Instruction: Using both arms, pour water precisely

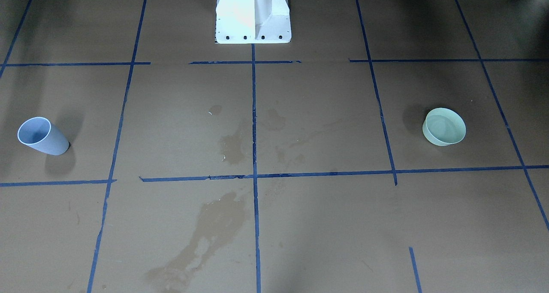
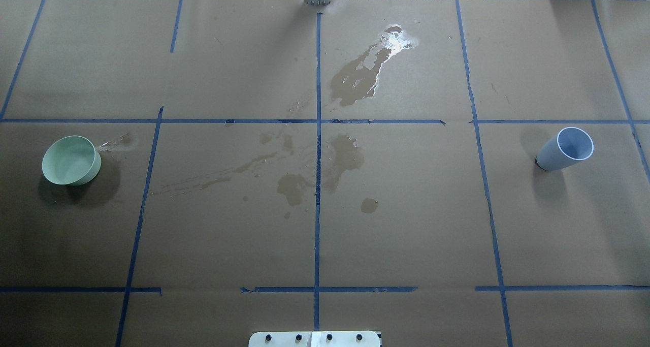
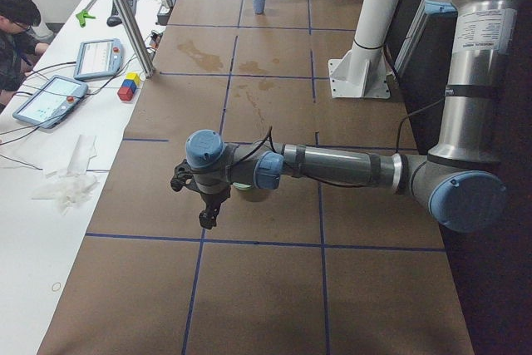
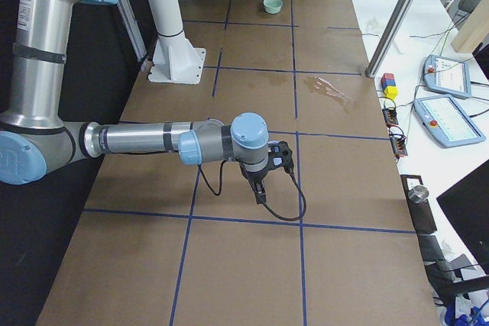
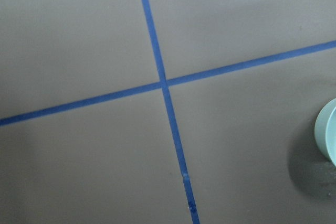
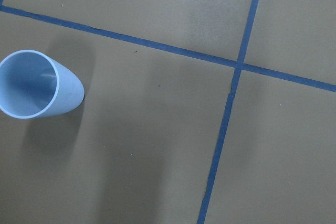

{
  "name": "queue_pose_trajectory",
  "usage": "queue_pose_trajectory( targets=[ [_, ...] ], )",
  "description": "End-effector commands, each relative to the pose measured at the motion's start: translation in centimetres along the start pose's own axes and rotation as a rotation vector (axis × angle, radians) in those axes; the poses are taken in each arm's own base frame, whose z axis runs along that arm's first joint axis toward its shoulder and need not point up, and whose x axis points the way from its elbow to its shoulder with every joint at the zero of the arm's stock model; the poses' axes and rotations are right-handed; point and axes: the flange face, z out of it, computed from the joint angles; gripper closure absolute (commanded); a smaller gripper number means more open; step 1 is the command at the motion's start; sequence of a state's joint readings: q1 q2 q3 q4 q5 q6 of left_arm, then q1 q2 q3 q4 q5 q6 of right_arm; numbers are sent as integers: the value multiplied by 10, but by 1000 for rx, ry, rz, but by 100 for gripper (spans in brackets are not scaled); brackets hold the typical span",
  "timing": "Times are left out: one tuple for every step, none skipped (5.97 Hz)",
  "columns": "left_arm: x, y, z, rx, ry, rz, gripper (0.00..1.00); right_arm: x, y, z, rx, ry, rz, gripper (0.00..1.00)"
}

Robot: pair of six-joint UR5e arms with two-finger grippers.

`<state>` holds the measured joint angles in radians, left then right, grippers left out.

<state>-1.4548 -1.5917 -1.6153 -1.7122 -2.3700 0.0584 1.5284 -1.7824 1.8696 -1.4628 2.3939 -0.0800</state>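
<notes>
The left gripper (image 3: 205,220) and right gripper (image 4: 260,195) are both wide open; one cup (image 1: 42,136) and one bowl (image 1: 444,126) flank the pedestal (image 1: 253,18), with spilled water (image 2: 355,83) puddled before it.

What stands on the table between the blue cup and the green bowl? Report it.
Nothing visible stands between the blue cup and the green bowl. Only flat wet patches and blue tape lines lie on the brown paper between them.
</notes>
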Motion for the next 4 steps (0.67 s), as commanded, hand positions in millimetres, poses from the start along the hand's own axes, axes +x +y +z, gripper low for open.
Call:
queue_pose_trajectory(
  targets=[
    [54, 7, 56, 51, 48, -125, 0, -2, -1, -1, 4, -7, -4, 0],
    [75, 11, 93, 64, 97, -205, 0, -1, 0, 1, -1, -7, -1, 0],
    [94, 13, 123, 75, 150, -282, 0, 0, 2, 1, -3, -7, 2, 0],
    [106, 16, 146, 93, 126, -297, 0, 1, 3, 2, -4, -6, 3, 0]
  ],
)
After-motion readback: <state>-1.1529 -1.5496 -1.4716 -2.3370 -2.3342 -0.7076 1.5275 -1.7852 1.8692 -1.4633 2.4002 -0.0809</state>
